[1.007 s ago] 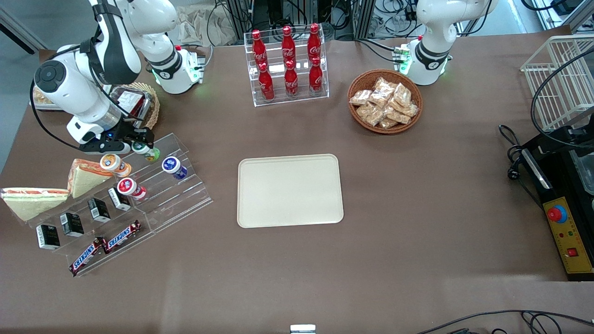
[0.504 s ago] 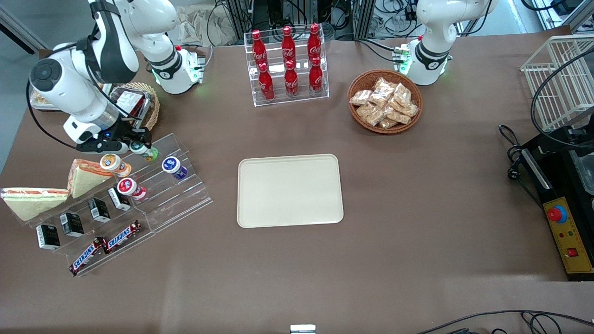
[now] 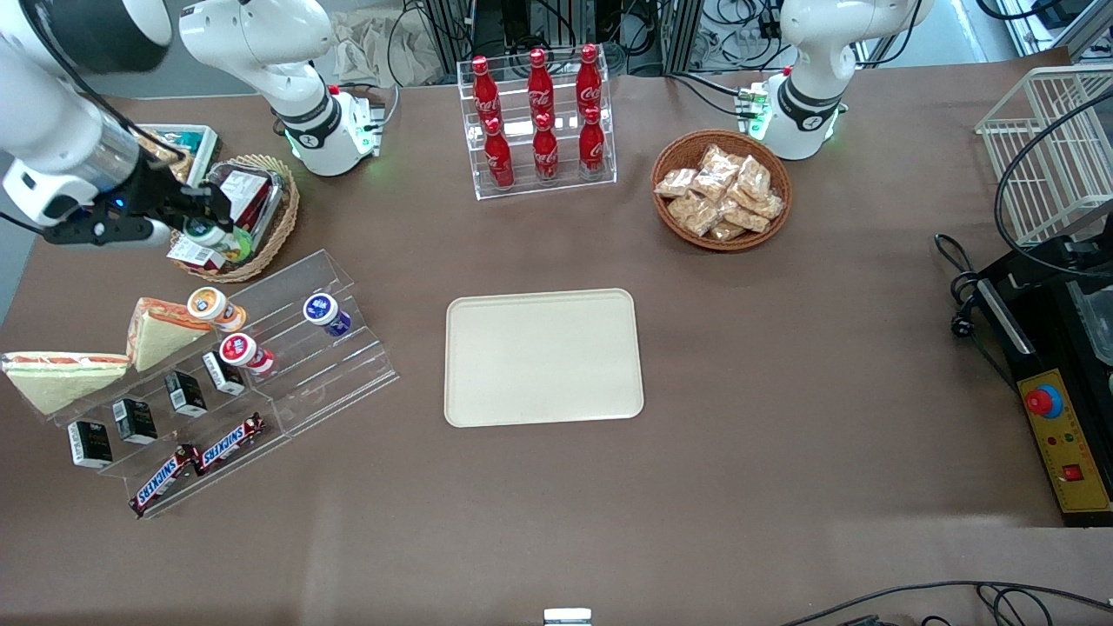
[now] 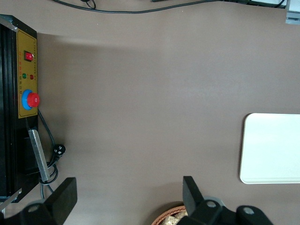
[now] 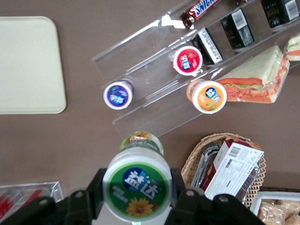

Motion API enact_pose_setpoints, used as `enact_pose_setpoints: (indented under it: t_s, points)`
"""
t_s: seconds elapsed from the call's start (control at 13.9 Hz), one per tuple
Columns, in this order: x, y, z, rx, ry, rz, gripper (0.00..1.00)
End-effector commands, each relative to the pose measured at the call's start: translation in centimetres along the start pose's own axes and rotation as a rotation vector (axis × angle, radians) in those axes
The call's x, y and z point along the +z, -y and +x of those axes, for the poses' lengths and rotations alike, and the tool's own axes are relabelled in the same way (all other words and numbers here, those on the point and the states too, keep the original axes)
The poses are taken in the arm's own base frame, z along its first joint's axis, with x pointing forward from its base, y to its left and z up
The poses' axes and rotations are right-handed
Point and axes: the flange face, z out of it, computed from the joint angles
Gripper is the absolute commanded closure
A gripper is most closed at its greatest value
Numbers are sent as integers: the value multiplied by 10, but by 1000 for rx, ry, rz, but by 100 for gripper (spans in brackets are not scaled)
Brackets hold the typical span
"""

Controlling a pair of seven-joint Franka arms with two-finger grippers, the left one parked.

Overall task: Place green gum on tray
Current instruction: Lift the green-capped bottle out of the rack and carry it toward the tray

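Observation:
My right gripper [image 3: 207, 233] is shut on the green gum [image 3: 214, 236], a small bottle with a green body and a white lid with a green label. It holds the bottle in the air, well above the clear stepped rack [image 3: 287, 348]. In the right wrist view the gum's lid [image 5: 137, 185] sits between the two black fingers [image 5: 185, 194] of the gripper [image 5: 138, 192]. The cream tray [image 3: 543, 356] lies flat mid-table, nearer the rack than the parked arm's end; it also shows in the right wrist view [image 5: 28, 65].
The rack holds an orange bottle [image 3: 211, 306], a red bottle [image 3: 242, 350], a blue-purple bottle [image 3: 324, 312], small black boxes and Snickers bars [image 3: 196, 461]. Sandwiches [image 3: 96, 356] lie beside it. A cola bottle stand [image 3: 539, 122] and a snack basket [image 3: 722, 191] stand farther back.
My gripper has lifted the green gum up off the rack's top step and carried it almost straight up.

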Motion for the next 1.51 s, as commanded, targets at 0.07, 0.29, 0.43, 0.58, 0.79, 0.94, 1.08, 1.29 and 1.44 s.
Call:
enact_pose_setpoints:
  t_s: [0.07,0.29,0.43,0.58,0.79,0.94,1.08,1.29,1.44]
  points:
    - [-22,66,7,67,11,26,76]
    - [-3,129,10,159,28,21,76]
    - [8,161,16,218,40,45,76]
    - [24,185,23,263,26,52,76]
    - [58,216,33,345,15,71,76]
    - [93,237,36,394,-12,87,76]
    - [135,256,43,429,-45,102,76]
    - [188,280,51,452,-106,44,76]
    - [228,294,50,467,-111,19,76]
